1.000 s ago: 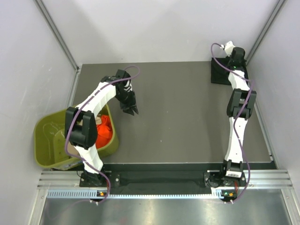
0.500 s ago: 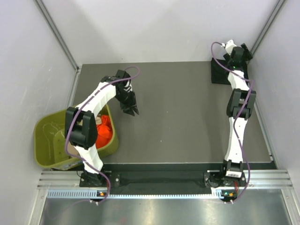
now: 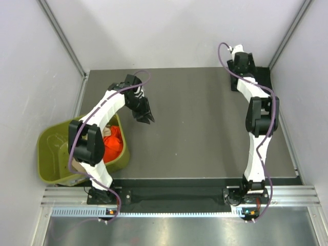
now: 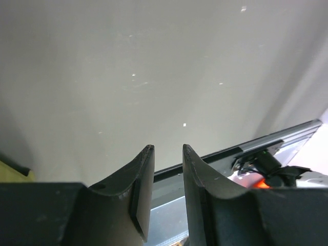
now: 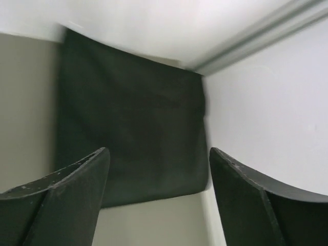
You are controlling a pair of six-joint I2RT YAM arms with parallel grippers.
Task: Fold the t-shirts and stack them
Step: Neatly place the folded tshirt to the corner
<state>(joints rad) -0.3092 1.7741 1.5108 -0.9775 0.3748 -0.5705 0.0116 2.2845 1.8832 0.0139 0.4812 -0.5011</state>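
Held: one folded plain black cloth t-shirt (image 5: 133, 113), flat in the far right corner of the dark grey bench (image 3: 195, 133), and one crumpled orange-red cloth t-shirt (image 3: 114, 142) in one olive-green plastic tub (image 3: 51, 154) at the near left edge; some beige cloth could be made out in the tub too. Two end effectors, both empty: the right end effector (image 5: 159, 154) stood wide just above the black shirt, the left end effector (image 4: 167, 148) narrowly parted over bare bench. Judged risks: the right one snagging the fold as it moved off, and the tub dragging when the orange-red shirt was lifted.
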